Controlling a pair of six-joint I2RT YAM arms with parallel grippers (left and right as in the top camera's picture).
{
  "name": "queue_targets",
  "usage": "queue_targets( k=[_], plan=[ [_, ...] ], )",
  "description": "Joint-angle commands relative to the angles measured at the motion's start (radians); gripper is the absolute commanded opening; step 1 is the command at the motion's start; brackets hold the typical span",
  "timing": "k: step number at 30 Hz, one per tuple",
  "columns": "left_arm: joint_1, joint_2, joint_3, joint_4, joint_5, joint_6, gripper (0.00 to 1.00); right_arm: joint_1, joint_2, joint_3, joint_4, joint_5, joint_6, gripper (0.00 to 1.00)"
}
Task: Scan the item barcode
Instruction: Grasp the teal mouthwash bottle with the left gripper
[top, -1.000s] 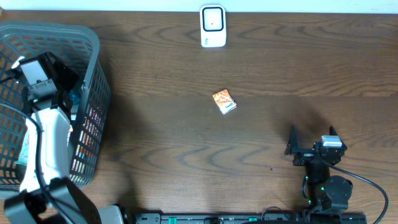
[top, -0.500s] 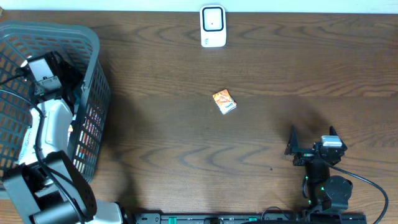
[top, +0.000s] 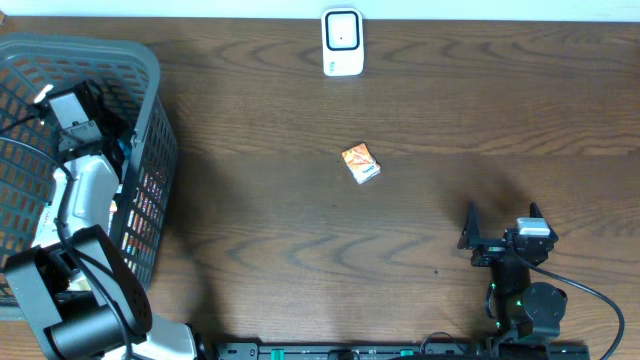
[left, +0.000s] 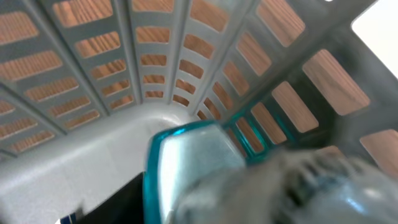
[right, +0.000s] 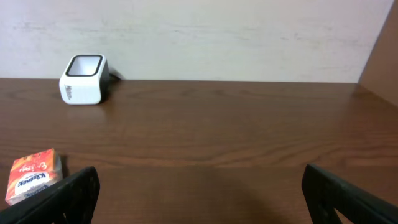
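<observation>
Left arm is down inside the grey basket (top: 150, 70) at the left end of the table (top: 260, 240). The left end effector (top: 108, 135) sits low by the basket's right wall. Its wrist view is blurred only up close, but I can't tell if the fingers are spread or pinching.

Right in front of that camera is a teal-rimmed silvery packet (left: 186, 162), at the foot of the slotted basket wall near a corner. Can't tell if it's touched. Orange-printed packs (top: 147, 205) show through the slots of the right wall. Basket walls hem that arm in on every side, so open room is overhead only.

Scanner (top: 342, 42): white, upright, at the far table edge, roughly centre, window facing the near side. A small orange box (top: 361, 163) lies flat mid-table, skewed to the wood grain. It's between the scanner and the right arm, well apart from both.

Bare wood runs from the basket's right wall across to the box and up to the scanner.

The right end effector (top: 500, 228) hangs near the front edge on the right side, fingers spread wide, gripping nothing. In its wrist view the box lies just beyond the finger (right: 68, 193) at the view's left. The scanner stands further back, against the pale wall (right: 217, 31). Open tabletop lies ahead between the two fingers.
</observation>
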Motion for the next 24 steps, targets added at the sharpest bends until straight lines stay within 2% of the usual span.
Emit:
queue_targets(
  k=[1,8,24],
  plan=[
    [0.003,0.008,0.015,0.008,-0.005,-0.003,0.47,0.008,-0.002,-0.001,-0.004,0.002,0.014,0.99],
    [0.003,-0.037,0.015,0.007,-0.006,0.001,0.43,0.008,-0.002,-0.001,-0.004,0.002,0.014,0.99],
    [0.003,-0.388,0.015,-0.077,-0.007,0.001,0.42,0.008,-0.002,-0.001,-0.004,0.002,0.014,0.99]
  ],
)
